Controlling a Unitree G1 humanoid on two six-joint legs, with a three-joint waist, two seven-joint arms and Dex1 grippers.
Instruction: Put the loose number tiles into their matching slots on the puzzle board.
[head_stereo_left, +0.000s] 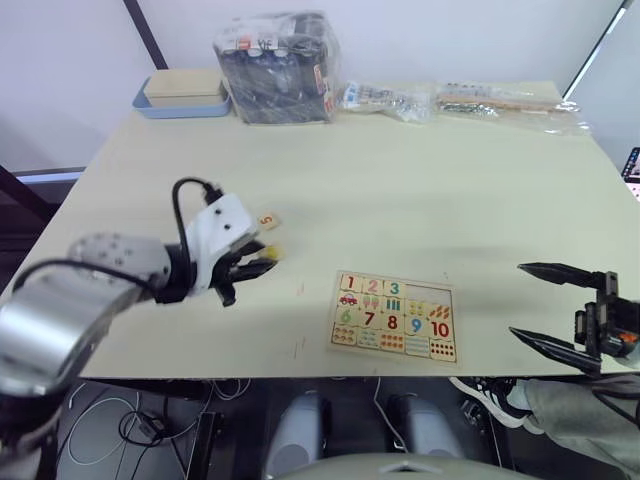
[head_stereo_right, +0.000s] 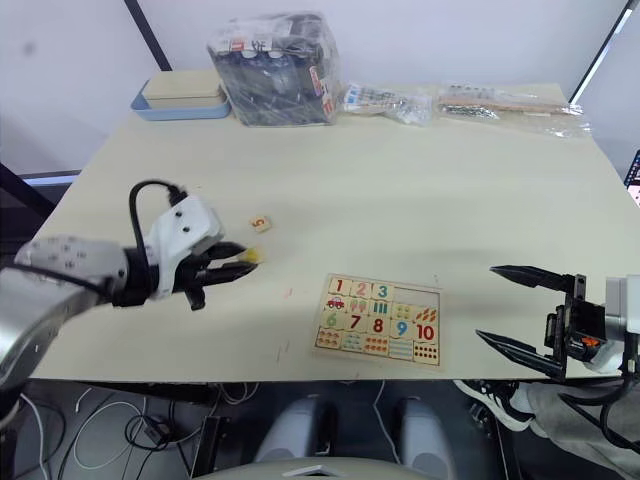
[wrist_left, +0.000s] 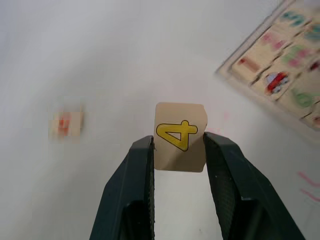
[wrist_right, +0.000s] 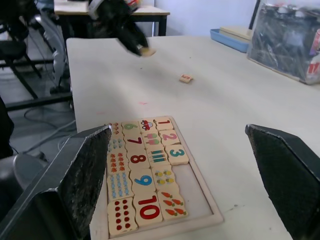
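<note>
Tile 4 (wrist_left: 180, 136), with its yellow digit, sits pinched between the 2 black fingers of the left tool (wrist_left: 179, 150), gripped by its lower edges only, so most of the piece stands clear above the pads. That tool hovers over the tabletop (head_stereo_left: 400, 190) to the left of the puzzle board (head_stereo_left: 394, 316), well apart from it. Tile 5 (head_stereo_left: 267, 221) lies loose on the tabletop just beyond the left tool. On the board, 1, 2 and 3 fill the top row, while the 2 slots (wrist_right: 192, 176) past the 3 look bare. The right tool (head_stereo_right: 512, 308) hangs with its fingers spread wide and nothing between them, off the board's right side near the tabletop edge.

Risk lies mainly in the shallow hold: the tile could pivot or slip out during the carry. It also sits turned relative to the board's rows, so it could catch on the recess rim and lie proud instead of seating. Lowering into the end recess instead of the one beside the 3 would misplace it.
</note>
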